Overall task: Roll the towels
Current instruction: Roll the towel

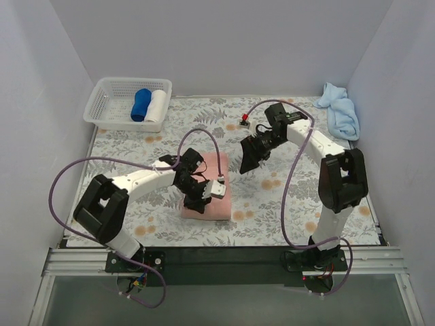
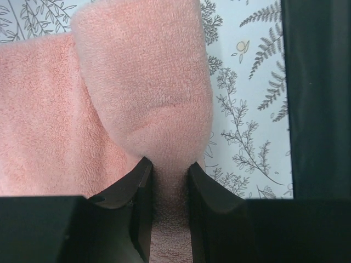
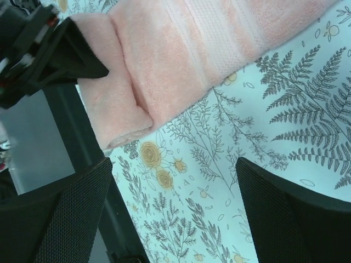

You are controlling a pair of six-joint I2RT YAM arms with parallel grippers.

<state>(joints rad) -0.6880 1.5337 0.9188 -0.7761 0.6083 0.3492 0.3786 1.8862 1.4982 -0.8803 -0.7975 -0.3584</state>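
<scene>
- Pale grey walls close in a tabletop (image 1: pixel 272 204) covered with a fern-and-flower print cloth, with the two arm bases bolted along its 6 o'clock edge
- At the 10 o'clock corner sits a white mesh basket (image 1: pixel 102 102); a dark blue roll (image 1: pixel 141 104) and a white roll (image 1: pixel 158 105) lie side by side inside it, touching
- The sky-blue towel (image 1: pixel 340 112) lies crumpled and unrolled in the 2 o'clock corner, against the right wall and well apart from both arms
- The salmon-pink towel (image 1: pixel 219 168) lies on the cloth just off centre toward 7 o'clock, partly hidden in the top view by the left wrist
- The left fingers (image 1: pixel 197 202) are down on the 6 o'clock end of that towel
- In the left wrist view the left fingers (image 2: pixel 137 192) are clenched on a thick fold of the salmon-pink towel (image 2: pixel 142 82), the terry squeezed into the narrow gap between them; the fold stands up and doubles over the flat part beside it
- The right fingers (image 1: pixel 246 163) hang at 2 o'clock from the pink towel, near it but not touching
- In the right wrist view the right fingers (image 3: pixel 290 213) are spread wide and released, with only printed cloth between them
- That same view shows the salmon-pink towel (image 3: pixel 181 49) with a woven band across it and its doubled end beside the left fingers (image 3: pixel 66 52)
</scene>
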